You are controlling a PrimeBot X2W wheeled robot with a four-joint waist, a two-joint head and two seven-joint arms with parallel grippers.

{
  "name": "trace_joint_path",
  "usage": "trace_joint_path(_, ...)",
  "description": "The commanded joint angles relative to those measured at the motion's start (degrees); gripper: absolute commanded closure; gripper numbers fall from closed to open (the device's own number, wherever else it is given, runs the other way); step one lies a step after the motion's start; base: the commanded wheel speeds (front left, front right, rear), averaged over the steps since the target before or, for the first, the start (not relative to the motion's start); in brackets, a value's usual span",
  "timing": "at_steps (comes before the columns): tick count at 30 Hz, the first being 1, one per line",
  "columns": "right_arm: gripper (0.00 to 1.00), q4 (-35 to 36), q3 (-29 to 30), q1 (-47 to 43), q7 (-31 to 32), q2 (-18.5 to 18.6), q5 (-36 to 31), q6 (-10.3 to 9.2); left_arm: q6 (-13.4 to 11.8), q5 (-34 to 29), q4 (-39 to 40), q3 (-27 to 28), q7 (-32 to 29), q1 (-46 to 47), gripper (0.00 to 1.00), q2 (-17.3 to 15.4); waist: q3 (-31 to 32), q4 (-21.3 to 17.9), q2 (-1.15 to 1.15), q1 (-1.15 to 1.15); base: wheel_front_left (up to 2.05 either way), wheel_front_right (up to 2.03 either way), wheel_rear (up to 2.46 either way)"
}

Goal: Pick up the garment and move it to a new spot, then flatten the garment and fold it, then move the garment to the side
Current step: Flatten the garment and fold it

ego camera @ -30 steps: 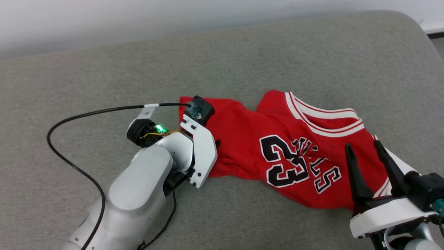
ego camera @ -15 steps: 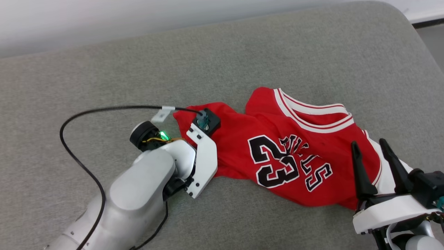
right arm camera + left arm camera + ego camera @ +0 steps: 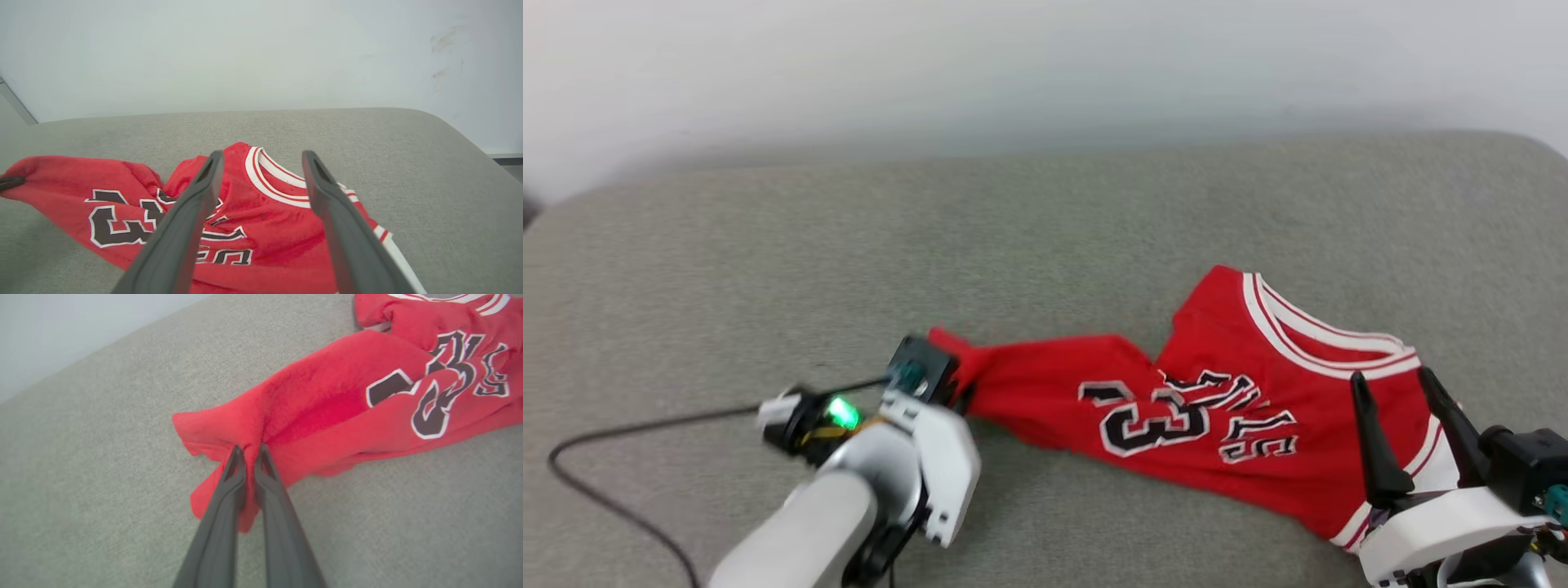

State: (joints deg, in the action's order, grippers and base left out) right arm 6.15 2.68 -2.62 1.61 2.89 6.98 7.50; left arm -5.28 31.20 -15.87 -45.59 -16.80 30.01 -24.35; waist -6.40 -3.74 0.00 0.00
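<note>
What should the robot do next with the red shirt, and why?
Probably pull the left tool toward the front left and open it: it is shut on a corner of the red jersey shirt with black-and-white lettering, which lies crumpled on the grey fabric cushion.

Bright, diffuse light; faint shadows. Head view motion-blurred, worst on left forearm (image 3: 805, 523). Wrist views bowed at edges.
</note>
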Motion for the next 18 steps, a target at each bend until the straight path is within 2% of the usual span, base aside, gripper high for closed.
trace_joint_path(1, 0.0, 0.43, 0.18, -0.83, 0.38, -0.02, -0.05, -0.02, -1.57, 0.75, 2.05, 0.64, 0.35, -3.12, 1.0, -1.16, 3.21, 3.4, 0.0, 0.0, 0.0, 0.0, 0.0)
trace_joint_path(7, 0.0, 1.06, 0.18, -2.6, 1.14, -0.02, 0.29, -0.02, -9.9, 6.52, 11.37, 3.69, -0.45, -19.87, 1.0, -5.7, 5.3, 5.67, 0.0, 0.0, 0.0, 0.0, 0.0)
trace_joint_path(11, 0.0, 1.05, -0.15, -3.38, 1.45, -0.02, 0.34, -0.02, -13.6, 11.22, 14.02, 5.33, -0.51, -29.21, 1.0, -6.22, 6.24, 6.26, 0.0, 0.0, 0.0, 0.0, 0.0)
trace_joint_path(12, 0.0, 1.05, -0.23, -3.51, 1.52, -0.02, 0.29, -0.02, -14.21, 12.04, 14.38, 5.63, -0.21, -30.78, 0.8, -6.17, 6.39, 6.33, 0.0, 0.0, 0.0, 0.0, 0.0)
trace_joint_path(13, 0.0, 1.1, -0.31, -3.6, 1.6, -0.01, 0.26, -0.02, -14.54, 12.97, 14.72, 5.95, 0.08, -32.07, 0.22, -5.74, 6.47, 6.39, 0.0, 0.0, 0.0, 0.0, 0.0)
trace_joint_path(14, 0.0, 1.15, -0.37, -3.68, 1.65, -0.02, 0.21, -0.02, -14.81, 13.25, 15.06, 6.07, 0.52, -32.96, 0.0, -5.5, 6.55, 6.48, 0.0, 0.0, 0.0, 0.0, 0.0)
trace_joint_path(18, 0.0, 1.27, -0.55, -3.97, 1.6, -0.02, -0.22, -0.02, -15.42, 12.31, 16.13, 7.03, 4.06, -32.66, 0.0, -4.54, 6.97, 6.85, 0.0, 0.0, 0.0, 0.0, 0.0)
